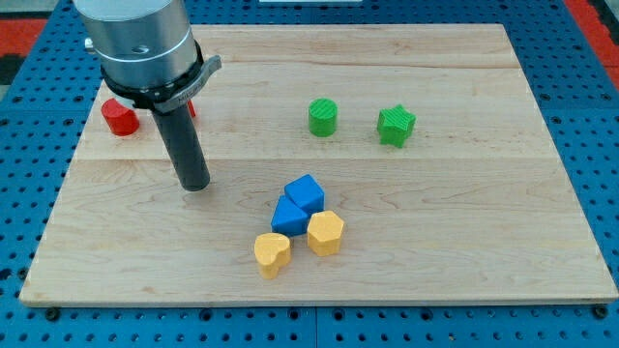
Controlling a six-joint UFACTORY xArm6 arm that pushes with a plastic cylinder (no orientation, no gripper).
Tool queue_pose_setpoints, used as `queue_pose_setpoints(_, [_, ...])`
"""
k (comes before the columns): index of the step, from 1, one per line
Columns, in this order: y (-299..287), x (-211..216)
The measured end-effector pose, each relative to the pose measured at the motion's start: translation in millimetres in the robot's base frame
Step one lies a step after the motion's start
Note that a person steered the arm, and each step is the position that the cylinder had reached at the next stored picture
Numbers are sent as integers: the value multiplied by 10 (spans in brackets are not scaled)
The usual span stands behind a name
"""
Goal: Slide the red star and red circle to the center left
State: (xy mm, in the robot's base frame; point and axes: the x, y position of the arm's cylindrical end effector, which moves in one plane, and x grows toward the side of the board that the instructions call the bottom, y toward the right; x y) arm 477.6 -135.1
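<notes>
A red block [120,117] sits near the board's upper left, partly hidden by the arm; its shape is round. A second red piece [191,108] peeks out just right of the rod, mostly hidden behind the arm. My tip [194,184] rests on the board below and to the right of both red blocks, apart from them.
A green circle [323,117] and a green star [396,126] sit in the upper middle. Two blue blocks [305,192] [288,216] and two yellow blocks [325,232] [273,253] cluster at the lower centre. The wooden board [484,242] lies on a blue pegboard.
</notes>
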Motion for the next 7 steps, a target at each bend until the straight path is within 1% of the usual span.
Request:
queue_pose_setpoints(2, [-6,-205])
queue_pose_setpoints(3, [41,-223])
queue_pose_setpoints(4, [261,-609])
queue_pose_setpoints(5, [288,-780])
queue_pose_setpoints(6, [613,-850])
queue_pose_setpoints(7, [570,-984])
